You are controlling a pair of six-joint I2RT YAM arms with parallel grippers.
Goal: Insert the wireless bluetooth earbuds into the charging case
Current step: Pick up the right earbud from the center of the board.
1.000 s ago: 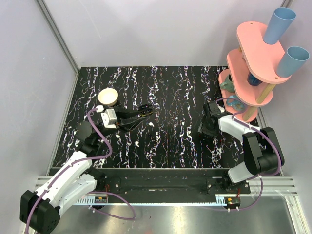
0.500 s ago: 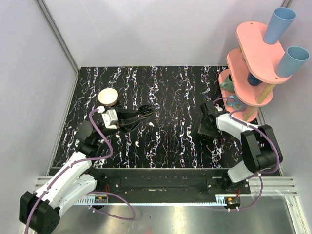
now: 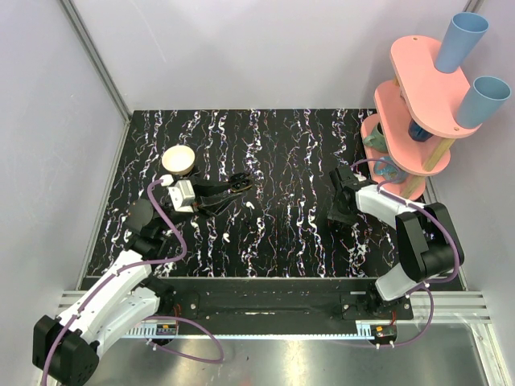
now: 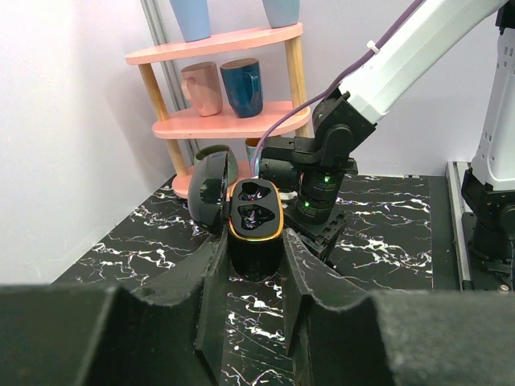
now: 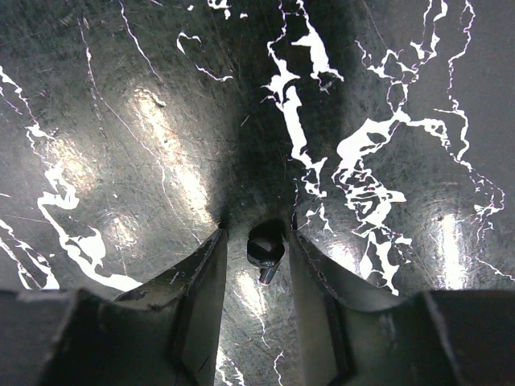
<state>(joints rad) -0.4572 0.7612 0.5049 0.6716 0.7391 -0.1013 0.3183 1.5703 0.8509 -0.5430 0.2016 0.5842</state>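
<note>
Black white-veined marble table (image 3: 282, 145), grey walls (image 3: 241, 48); left gripper (image 4: 253, 256) clamps charging case (image 4: 256, 211); right gripper (image 5: 257, 235) parted astride earbud (image 5: 265, 246).

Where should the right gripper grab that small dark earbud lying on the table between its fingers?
Pinch the earbud by its rounded head, across its sides, from straight above. It lies flat on the table with its stem toward the camera, and the right gripper straddles it.
</note>
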